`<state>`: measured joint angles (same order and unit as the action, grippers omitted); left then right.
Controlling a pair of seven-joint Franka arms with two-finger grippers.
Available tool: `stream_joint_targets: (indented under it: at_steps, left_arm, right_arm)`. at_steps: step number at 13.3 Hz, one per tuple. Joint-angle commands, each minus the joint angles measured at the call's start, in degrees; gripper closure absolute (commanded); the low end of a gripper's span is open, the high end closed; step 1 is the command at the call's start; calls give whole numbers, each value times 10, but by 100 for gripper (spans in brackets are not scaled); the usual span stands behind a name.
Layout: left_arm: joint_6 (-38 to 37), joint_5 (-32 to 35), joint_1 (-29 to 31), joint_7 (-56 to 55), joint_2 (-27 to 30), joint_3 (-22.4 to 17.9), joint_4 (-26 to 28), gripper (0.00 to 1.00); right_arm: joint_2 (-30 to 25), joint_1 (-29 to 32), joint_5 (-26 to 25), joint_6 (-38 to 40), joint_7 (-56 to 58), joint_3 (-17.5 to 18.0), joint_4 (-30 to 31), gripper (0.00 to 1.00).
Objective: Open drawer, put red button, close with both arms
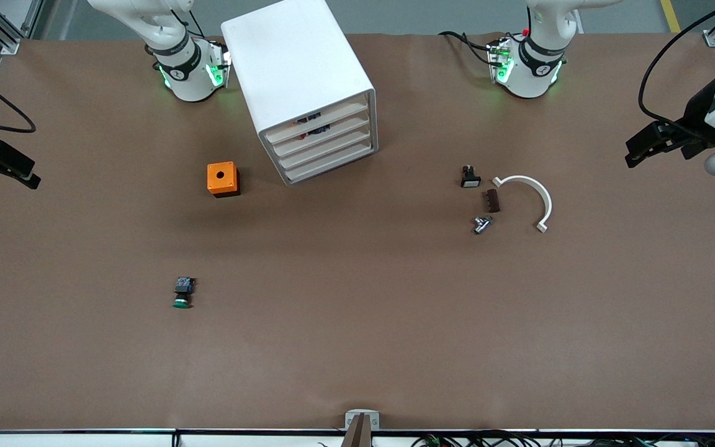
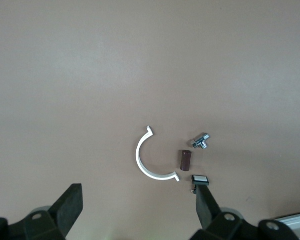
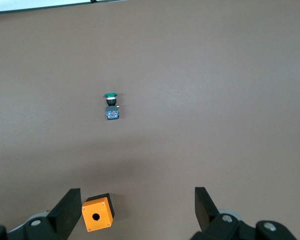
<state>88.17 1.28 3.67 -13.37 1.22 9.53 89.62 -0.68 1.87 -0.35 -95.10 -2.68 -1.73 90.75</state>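
Note:
The white cabinet (image 1: 295, 68) stands between the arm bases, its four white drawers (image 1: 326, 146) all pushed in and facing the front camera. Small dark and red shapes show in the gap under the top drawer; I cannot tell what they are. No red button shows on the table. My left gripper (image 1: 634, 152) is open and empty, up in the air at the left arm's end; in its wrist view (image 2: 137, 210) the jaws stand wide apart. My right gripper (image 1: 16, 171) is open and empty at the right arm's end, jaws wide in its wrist view (image 3: 134, 210).
An orange box with a hole (image 1: 223, 179) (image 3: 97, 212) sits beside the cabinet. A green-capped button (image 1: 182, 293) (image 3: 111, 106) lies nearer the front camera. Toward the left arm's end lie a white curved piece (image 1: 544, 193) (image 2: 150, 162), a brown block (image 1: 493, 200), a metal fitting (image 1: 481, 225) and a black switch (image 1: 470, 177).

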Motion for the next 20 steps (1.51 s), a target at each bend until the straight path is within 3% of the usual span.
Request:
stream_joint_targets:
  at_steps: [1,3,15,20]
  left_arm:
    - [-10,14,-48,10,6,-51,-2,0]
    - [-13,14,-70,10,9,-73,-1,0]
    - [-31,9,-60,10,13,-59,-2,0]
    - [-20,-9,-66,10,34,-51,37,0]
  right_arm:
    - [-5,14,0,-4,-1,11,5,0]
    - [-5,14,0,-5,0,10,5,0]
    - [-4,14,0,-5,-1,10,5,0]
    - [-4,14,0,-5,0,10,5,0]
